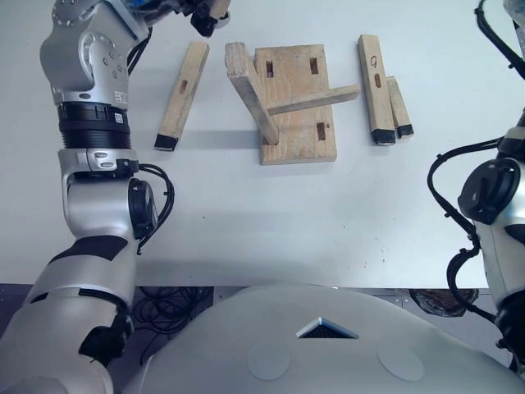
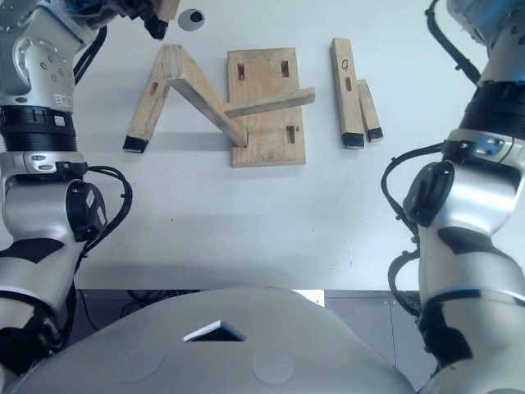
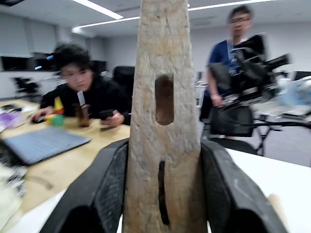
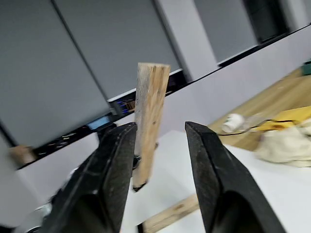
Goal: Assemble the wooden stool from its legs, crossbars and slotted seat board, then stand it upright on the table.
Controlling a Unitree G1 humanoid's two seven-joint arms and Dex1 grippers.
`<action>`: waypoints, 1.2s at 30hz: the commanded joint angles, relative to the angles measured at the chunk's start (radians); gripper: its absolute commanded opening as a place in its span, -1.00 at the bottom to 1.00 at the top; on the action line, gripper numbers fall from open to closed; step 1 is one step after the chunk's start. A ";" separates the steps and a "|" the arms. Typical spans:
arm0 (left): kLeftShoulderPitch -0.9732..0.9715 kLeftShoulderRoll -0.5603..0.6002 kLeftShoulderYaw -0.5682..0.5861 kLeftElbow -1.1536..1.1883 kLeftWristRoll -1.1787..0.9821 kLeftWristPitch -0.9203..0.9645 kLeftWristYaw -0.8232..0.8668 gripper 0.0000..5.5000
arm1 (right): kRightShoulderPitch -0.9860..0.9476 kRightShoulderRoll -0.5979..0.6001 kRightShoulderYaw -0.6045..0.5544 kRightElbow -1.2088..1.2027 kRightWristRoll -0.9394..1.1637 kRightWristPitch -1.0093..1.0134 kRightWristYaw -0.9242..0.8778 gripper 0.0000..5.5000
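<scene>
The left gripper clamps a slotted leg above the far left of the table, likely for socketing into the seat board lying mid-table with one fitted leg and crossbar, while the right gripper is partly open, empty.

- A white table — broad and flat.
- A slotted seat board lies flat at far centre.
- A loose leg lies to its left.
- A second leg lies to its right — a short crossbar just beside it.
</scene>
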 commanded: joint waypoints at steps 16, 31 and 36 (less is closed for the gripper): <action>0.078 -0.033 -0.099 -0.178 -0.118 0.169 -0.197 -0.28 | -0.028 0.045 0.012 -0.103 0.166 0.227 0.047 0.18; 0.099 -0.049 -0.070 -0.202 -0.131 0.109 -0.146 0.08 | 0.034 0.031 0.037 -0.198 0.061 0.021 -0.032 -0.22; 0.071 -0.045 0.040 -0.229 -0.178 0.061 -0.082 0.08 | 0.080 -0.069 0.095 -0.115 -0.098 -0.166 0.048 -0.24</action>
